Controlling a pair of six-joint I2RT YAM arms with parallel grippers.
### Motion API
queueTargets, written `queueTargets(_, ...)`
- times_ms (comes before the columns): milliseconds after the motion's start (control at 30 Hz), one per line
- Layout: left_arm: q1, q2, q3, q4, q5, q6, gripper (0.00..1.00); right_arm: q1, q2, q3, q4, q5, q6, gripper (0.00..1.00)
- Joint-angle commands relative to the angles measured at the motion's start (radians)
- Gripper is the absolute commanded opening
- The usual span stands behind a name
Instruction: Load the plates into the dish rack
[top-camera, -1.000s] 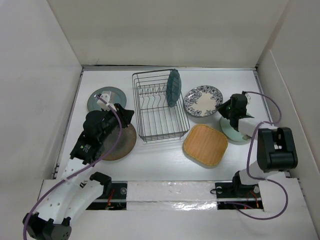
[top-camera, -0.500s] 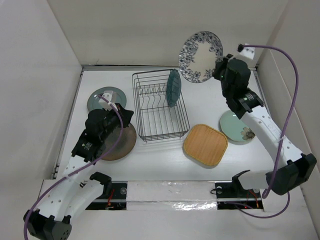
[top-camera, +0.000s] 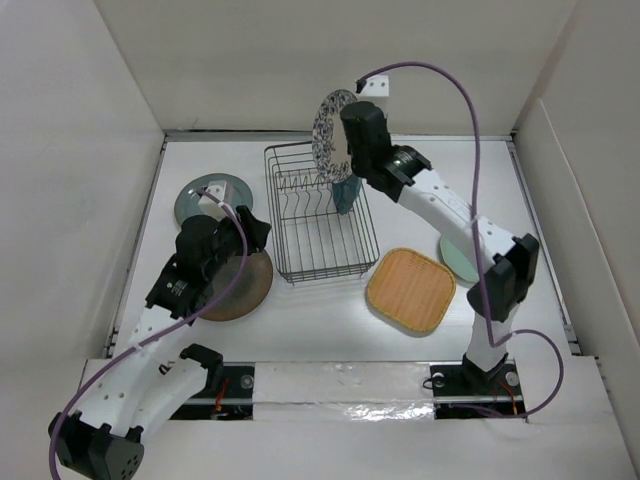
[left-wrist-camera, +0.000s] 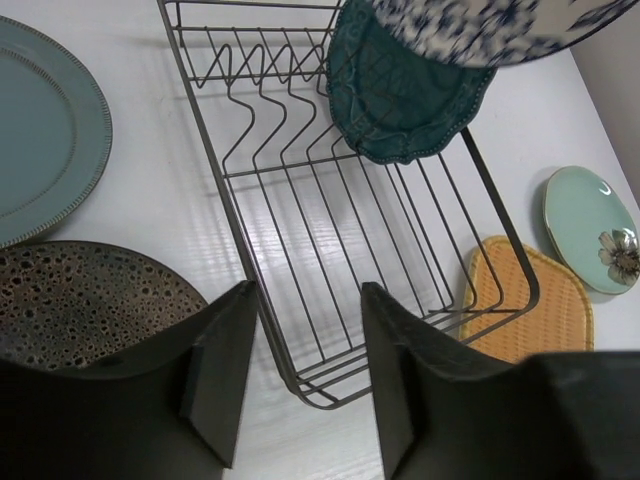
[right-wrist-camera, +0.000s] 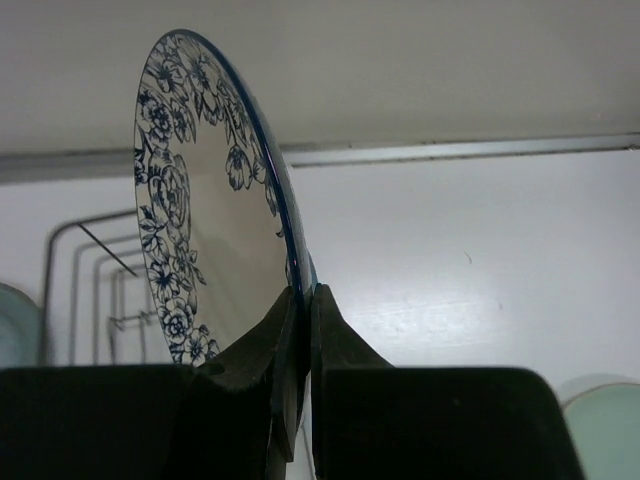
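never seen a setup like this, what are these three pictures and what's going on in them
These are two robot arms bolted to the near edge of a white table, each ending in a two-finger gripper. One picture looks down from above; the other two come from small cameras on each wrist.

The right gripper is pinching the rim of a blue-and-white plate, holding it on edge above a wire dish rack. A teal plate already stands in the rack.

The left gripper is open and holds nothing, above a brown plate.

Lying flat on the table are a grey-green plate, a tan rounded-square plate and a pale green plate.
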Motion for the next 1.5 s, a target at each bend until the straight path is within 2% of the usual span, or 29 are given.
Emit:
queueTargets(0, -0.005, -0.031, 0.038, 0.022, -0.008, 0.005, 0.40, 0.011, 0.026, 0.169, 0.025, 0.115, -0.020, 0.00)
queueTargets(33, -0.005, -0.036, 0.040, 0.022, -0.006, 0.005, 0.35, 0.022, 0.043, 0.186, 0.002, 0.137, -0.025, 0.00)
queueTargets(67, -0.005, -0.039, 0.040, 0.022, -0.005, 0.008, 0.23, 0.031, 0.070, 0.200, -0.009, 0.149, -0.027, 0.00)
queueTargets(133, -0.005, -0.047, 0.041, 0.024, 0.003, 0.013, 0.13, 0.040, 0.092, 0.219, -0.026, 0.180, -0.036, 0.00)
queueTargets(167, -0.005, -0.047, 0.041, 0.024, 0.005, 0.011, 0.05, 0.040, 0.101, 0.222, -0.032, 0.191, -0.040, 0.00)
queueTargets(233, -0.005, -0.042, 0.040, 0.026, 0.006, 0.013, 0.01, 0.040, 0.127, 0.235, -0.052, 0.211, -0.045, 0.00)
queueTargets(400, -0.005, -0.036, 0.038, 0.026, 0.008, 0.011, 0.03, 0.072, 0.175, 0.252, -0.081, 0.273, -0.080, 0.00)
queueTargets(633, -0.005, -0.004, 0.044, 0.016, 0.009, 0.010, 0.07, 0.083, 0.203, 0.281, -0.035, 0.332, -0.165, 0.00)
queueTargets(867, -0.005, 0.013, 0.041, 0.016, 0.015, 0.007, 0.09, 0.103, 0.239, 0.249, -0.033, 0.326, -0.188, 0.00)
queueTargets(1133, -0.005, 0.131, 0.037, -0.013, 0.046, 0.002, 0.08, 0.122, 0.305, 0.222, -0.033, 0.309, -0.186, 0.00)
queueTargets(1367, -0.005, 0.254, 0.040, -0.028, 0.107, -0.004, 0.17, 0.140, 0.313, 0.162, 0.048, 0.275, -0.202, 0.00)
queueTargets(1467, -0.005, 0.285, 0.047, -0.025, 0.126, -0.007, 0.18, 0.093, 0.318, 0.159, 0.048, 0.200, -0.180, 0.00)
